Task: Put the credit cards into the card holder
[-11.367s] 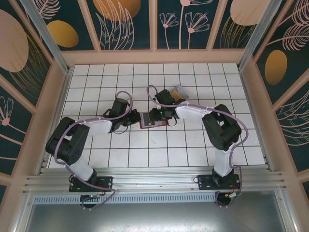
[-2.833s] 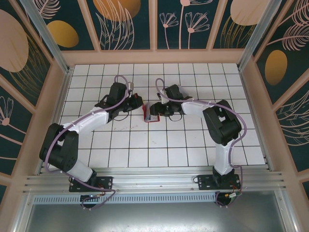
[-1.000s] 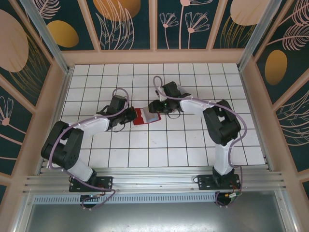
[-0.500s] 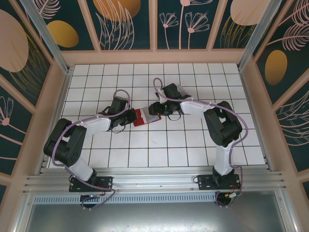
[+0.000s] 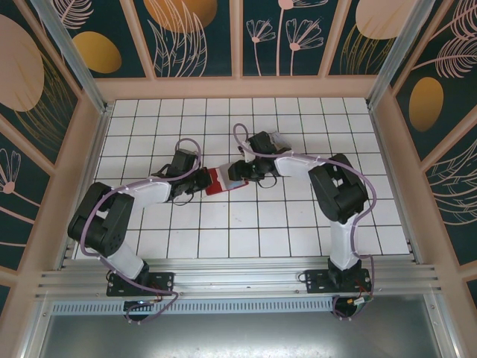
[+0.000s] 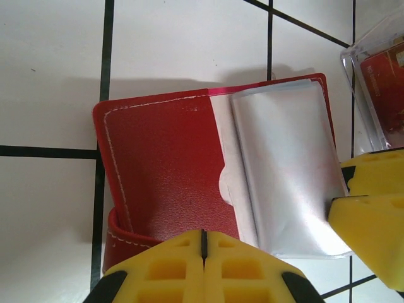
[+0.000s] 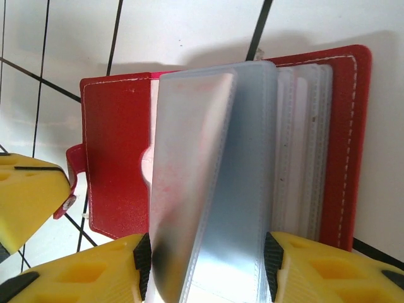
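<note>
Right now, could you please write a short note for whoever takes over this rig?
Left pincer: shut at the snap-tab edge of the card holder; clamping or just pressing, I cannot tell.
Right pincer: part open around a bunch of the holder's raised clear sleeves.
Things: the card holder lies open on the table; a red credit card sits in the clear box beside it.
Done: holder opened.
To do: no card visible in the sleeves; cards need fetching and inserting.
</note>
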